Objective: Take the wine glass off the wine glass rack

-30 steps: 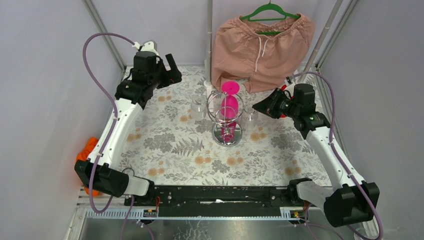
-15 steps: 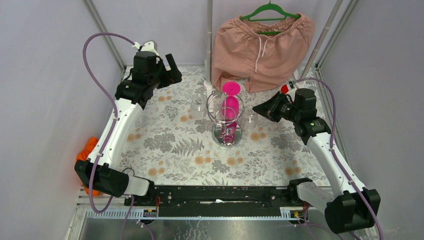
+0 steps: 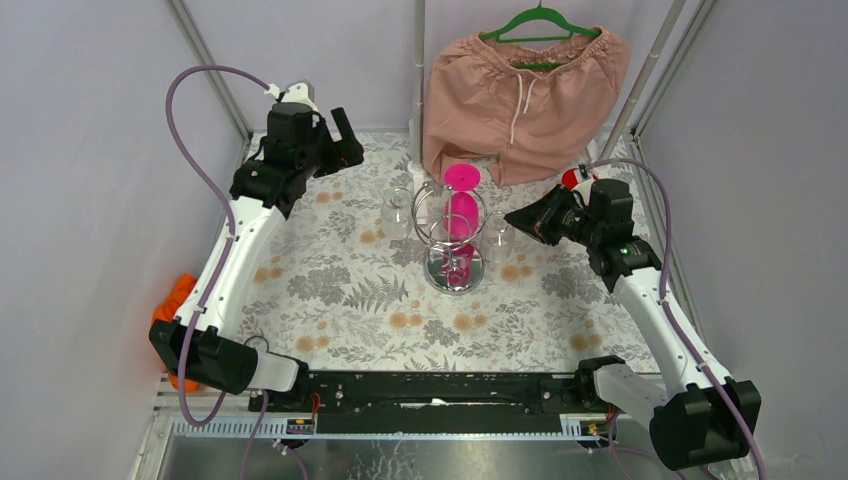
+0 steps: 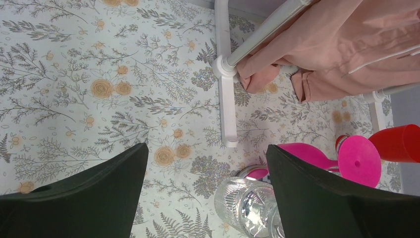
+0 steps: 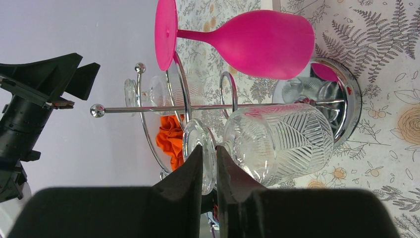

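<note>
The right gripper (image 5: pixel 209 151) has its fingers drawn to a narrow slit on the stem of the clear wine glass (image 5: pixel 282 144), between foot and bowl; that glass hangs bowl-down from a loop of the wine glass rack (image 5: pixel 173 107), on the side nearest the right arm, beside a pink glass (image 5: pixel 267 42); the left gripper (image 4: pixel 205 148) is spread wide, holding nothing, above the floral table (image 4: pixel 74 74), well apart from the rack

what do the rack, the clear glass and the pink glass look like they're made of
Wine glass rack: chrome-plated metal wire by the look, its base mirroring the glasses. Clear wine glass: see-through with cut leaf lines, glass or hard plastic, can't say. Pink wine glass: opaque, smooth, soft sheen, probably plastic.
</note>
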Controlling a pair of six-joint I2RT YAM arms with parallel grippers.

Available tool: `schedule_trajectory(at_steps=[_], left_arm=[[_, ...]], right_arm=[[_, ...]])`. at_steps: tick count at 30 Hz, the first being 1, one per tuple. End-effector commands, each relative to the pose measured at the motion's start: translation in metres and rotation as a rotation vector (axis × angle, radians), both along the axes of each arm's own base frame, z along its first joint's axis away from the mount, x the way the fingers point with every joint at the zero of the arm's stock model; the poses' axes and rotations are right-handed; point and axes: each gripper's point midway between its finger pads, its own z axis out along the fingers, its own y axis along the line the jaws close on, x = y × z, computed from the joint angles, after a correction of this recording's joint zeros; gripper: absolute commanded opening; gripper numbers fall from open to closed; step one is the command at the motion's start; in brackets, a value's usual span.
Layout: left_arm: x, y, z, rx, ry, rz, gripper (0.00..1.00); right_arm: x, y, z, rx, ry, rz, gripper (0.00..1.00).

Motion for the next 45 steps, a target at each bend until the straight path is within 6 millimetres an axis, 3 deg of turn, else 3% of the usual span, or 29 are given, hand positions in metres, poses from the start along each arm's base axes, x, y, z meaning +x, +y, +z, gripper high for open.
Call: schedule_trajectory(at_steps=[1,5,8,13,18,26,29,37,45], left_arm=[[0.006,-0.004,0.003,0.001,-0.030,-0.011,0.97],[0.006,-0.004,0.004,-0.001,-0.031,-0.013,0.97],[0.006,-0.005,0.003,-0.003,-0.030,-0.017,0.97],[0.006,-0.006,0.003,-0.005,-0.027,-0.023,0.97],[0.006,-0.006,0.003,-0.006,-0.028,-0.025,0.97],[0.006,-0.006,0.002,-0.005,-0.025,-0.023,0.97],[0.005,-0.006,0.000,-0.005,-0.022,-0.025,0.97],[0.005,-0.007,-0.003,-0.004,-0.017,-0.027,0.97],[0.004,-0.006,-0.003,-0.002,-0.017,-0.024,0.97]], right_arm=[[-0.007,0.008,0.011,0.028,-0.029,0.052,0.17],[-0.009,0.004,0.010,0.009,-0.028,0.036,0.18],[-0.011,0.003,0.008,0.003,-0.027,0.029,0.29],[-0.012,0.002,0.005,0.007,-0.021,0.026,0.28],[-0.012,0.001,0.005,0.004,-0.021,0.012,0.20],[-0.013,-0.004,0.013,-0.009,-0.044,-0.016,0.29],[-0.013,-0.006,0.012,-0.016,-0.047,-0.024,0.24],[-0.010,-0.004,0.003,0.010,-0.028,-0.033,0.01],[-0.010,-0.005,0.002,0.070,0.001,-0.084,0.00]])
